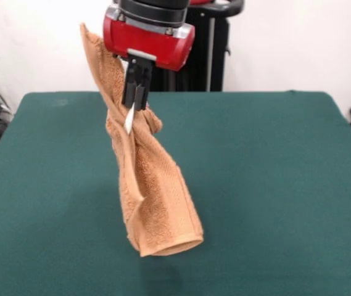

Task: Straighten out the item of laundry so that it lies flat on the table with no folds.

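Clamped in the black pincer [137,102] near its white tag [129,121], the soft, light orange-tan terry towel [153,197] droops limply, twisted, over the green felt counter [274,172], and looks best regripped at a corner

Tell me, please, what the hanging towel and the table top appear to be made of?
The towel, held up by the gripper, looks like orange-tan terry cloth: a fuzzy looped pile and a flat woven band near its lower hem. The table seems covered in dark green felt-like fabric: matte, even, without shine.
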Controlling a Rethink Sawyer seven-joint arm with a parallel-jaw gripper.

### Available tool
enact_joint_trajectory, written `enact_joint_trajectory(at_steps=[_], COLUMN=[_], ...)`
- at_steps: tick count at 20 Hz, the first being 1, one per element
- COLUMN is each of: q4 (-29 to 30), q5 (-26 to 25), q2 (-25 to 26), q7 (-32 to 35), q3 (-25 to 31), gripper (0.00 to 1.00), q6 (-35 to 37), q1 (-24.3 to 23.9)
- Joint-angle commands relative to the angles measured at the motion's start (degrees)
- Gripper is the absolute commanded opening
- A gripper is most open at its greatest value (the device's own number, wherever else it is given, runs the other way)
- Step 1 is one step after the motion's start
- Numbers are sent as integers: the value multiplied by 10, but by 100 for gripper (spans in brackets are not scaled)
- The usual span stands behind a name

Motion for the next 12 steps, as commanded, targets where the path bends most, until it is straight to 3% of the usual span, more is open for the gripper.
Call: enact_joint_trajectory(at_steps=[1, 7, 12], q4=[74, 105, 115], q5=[45, 133, 181], q2=[23, 13, 17], q7=[23, 156, 165], q3=[75, 44, 30], gripper=[0, 0, 0], q6=[-18, 1, -7], q1=[33, 80, 99])
